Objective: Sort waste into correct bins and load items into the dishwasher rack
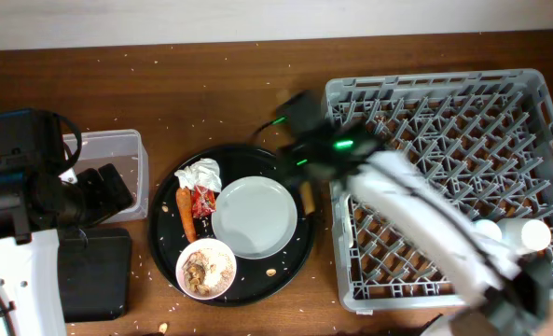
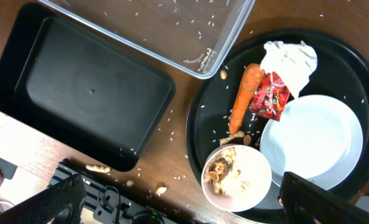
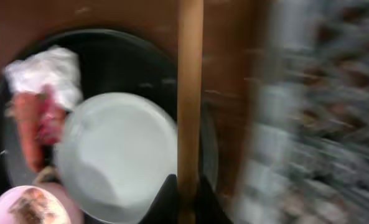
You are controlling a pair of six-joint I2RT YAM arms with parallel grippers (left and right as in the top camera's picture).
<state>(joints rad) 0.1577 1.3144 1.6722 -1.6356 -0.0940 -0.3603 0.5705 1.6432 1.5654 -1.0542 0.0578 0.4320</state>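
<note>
My right gripper (image 3: 187, 186) is shut on the thin wooden chopstick (image 3: 190, 93). It holds it above the right rim of the round black tray, beside the dishwasher rack (image 1: 537, 93). In the overhead view it is near the plate's right edge (image 1: 306, 194). On the tray lie the pale plate (image 1: 255, 217), the white bowl (image 1: 206, 268) with brown scraps, the carrot (image 1: 186, 213), the red wrapper (image 1: 202, 200) and the napkin (image 1: 200, 174). My left gripper (image 2: 184, 205) is open and empty, above the clear tub (image 1: 127, 149) and the black tray (image 1: 94, 275). The spoon is out of view.
The round black tray (image 1: 295, 266) sits mid-table. A white cup (image 1: 535, 235) stands in the rack's right part, with another pale round item next to it half hidden by my right arm. Rice grains and crumbs dot the wooden table. The right wrist view is motion-blurred.
</note>
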